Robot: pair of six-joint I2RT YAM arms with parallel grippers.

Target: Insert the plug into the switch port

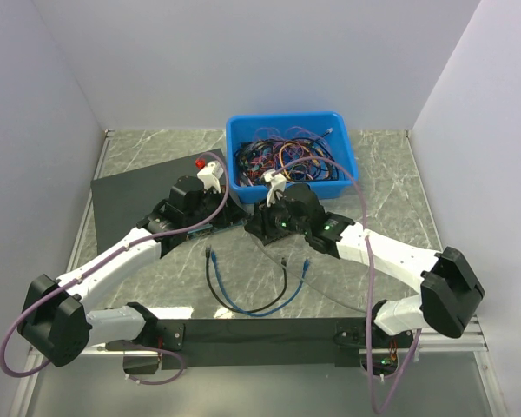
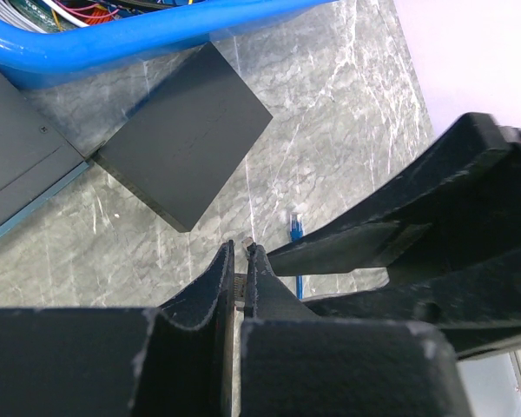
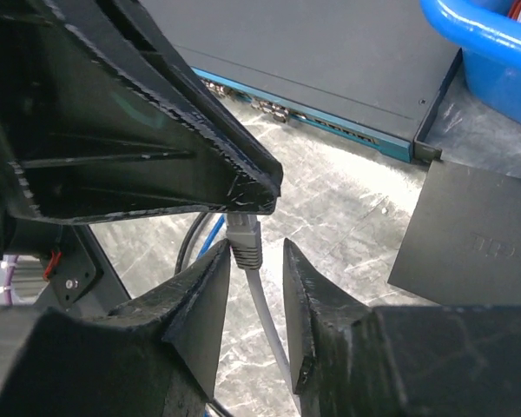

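Item: the plug [image 3: 244,241], pale, on a pale grey lead [image 3: 262,300], hanging above the surface [image 3: 330,200].
Hold: my left claw [image 2: 240,250] is pressed together, apparently pinching the plug's tip. My right claw [image 3: 256,247] is spread, flanking the lead without touching it.
Risk: an off-centre squeeze could twist the plug loose.
Hidden: the switch port on the small black box [image 3: 469,234]; the plug's latch.

Right, the bin [image 1: 343,169] sat at the back of the desk [image 1: 399,200], with the cable bundle [image 1: 282,156] inside it. The small box [image 2: 182,143] lay just before the bin, and the large unit [image 3: 330,61] was beside it on the left. A connector [image 3: 243,243] stood between my right hand's [image 3: 256,252] fingers, under the left hand [image 2: 240,249]. The plug [image 1: 306,263] hung above the desk, nearer me.
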